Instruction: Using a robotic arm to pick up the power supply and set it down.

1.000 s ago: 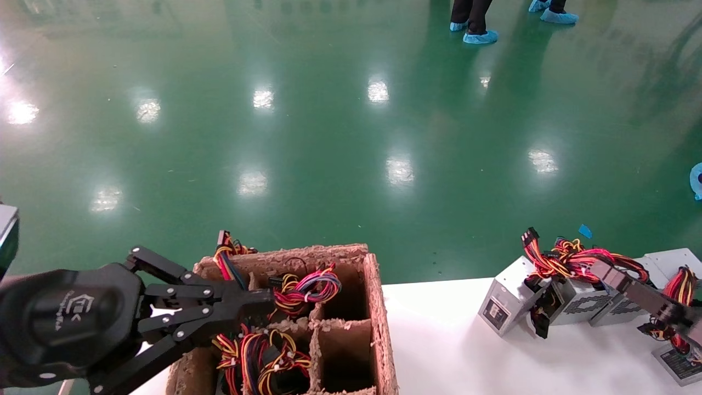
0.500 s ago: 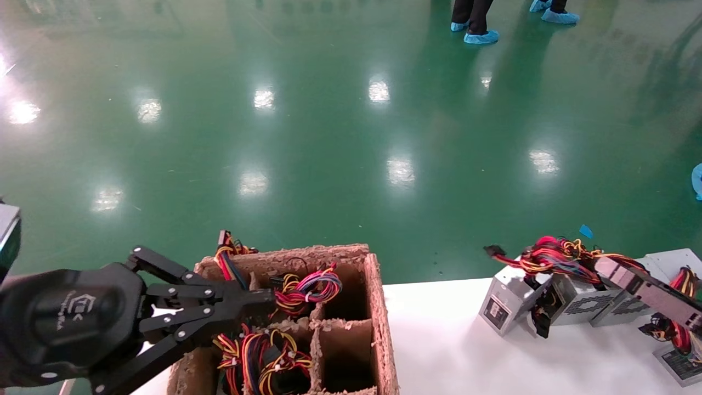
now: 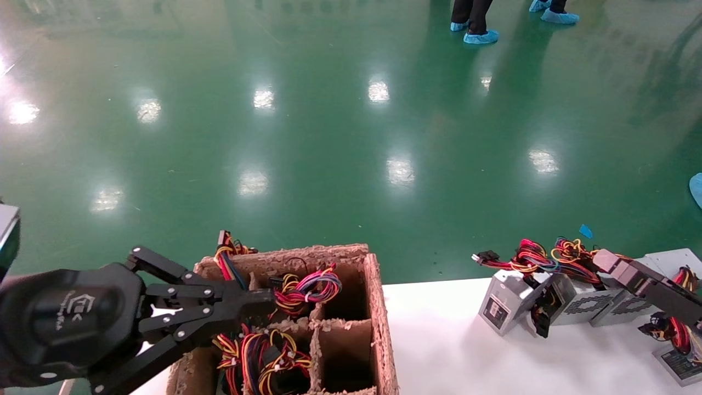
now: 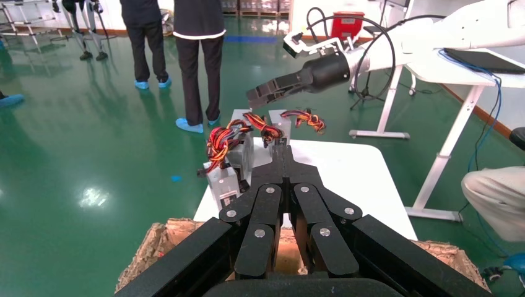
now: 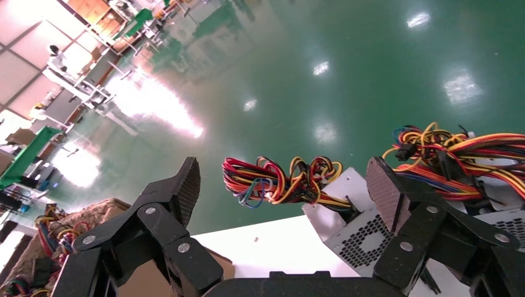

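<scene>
My left gripper [image 3: 258, 299] sits shut over the brown divided cardboard box [image 3: 378, 307], idle. At the table's right, my right gripper [image 5: 285, 192] has let go and backed off, jaws wide; the small grey metal power supply [image 3: 507, 302] rests set down, wire bundle [image 3: 540, 258] settled

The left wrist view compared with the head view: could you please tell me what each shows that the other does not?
Only the left wrist view shows a red box on the floor and the white table's legs. Only the head view shows the cardboard box's compartments, some filled with wire bundles. Both show the shut left gripper over the box, the open right gripper, and the power supply on the white table.
</scene>
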